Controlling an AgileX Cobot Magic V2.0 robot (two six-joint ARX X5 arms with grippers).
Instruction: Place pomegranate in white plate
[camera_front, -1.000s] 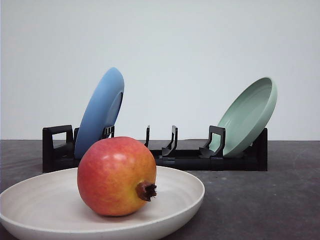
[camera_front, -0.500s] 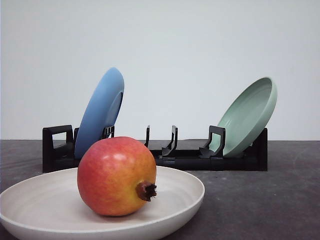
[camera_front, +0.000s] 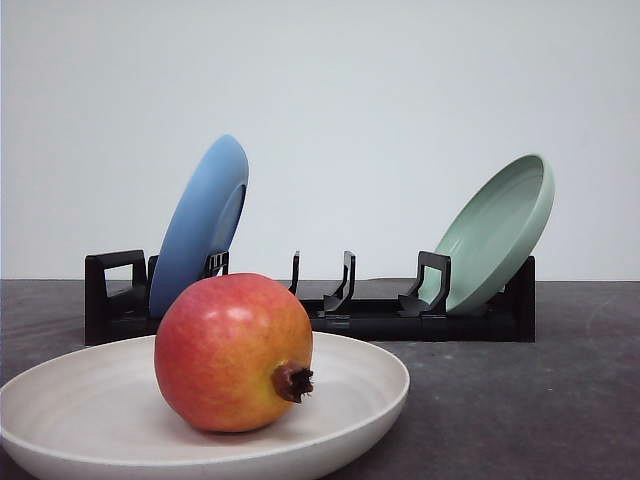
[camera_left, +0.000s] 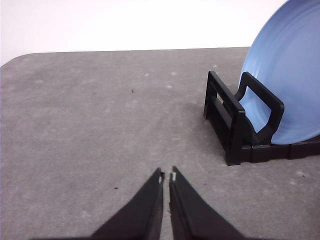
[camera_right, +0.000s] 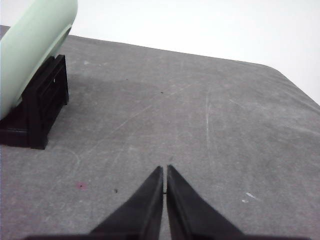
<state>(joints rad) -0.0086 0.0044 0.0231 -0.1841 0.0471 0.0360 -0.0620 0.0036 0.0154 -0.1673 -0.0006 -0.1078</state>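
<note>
Grey tabletop (camera_front: 560, 400), front view: pomegranate (camera_front: 233, 352) resting in white plate (camera_front: 360, 400), lower left of frame. Wrist views: left gripper (camera_left: 167, 176) and right gripper (camera_right: 165, 169), jaws closed on nothing, above bare table.

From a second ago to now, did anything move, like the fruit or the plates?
Nothing visibly changed. The pomegranate sits in the white plate as before, and the blue plate and green plate lean in the rack at the same tilt.
</note>
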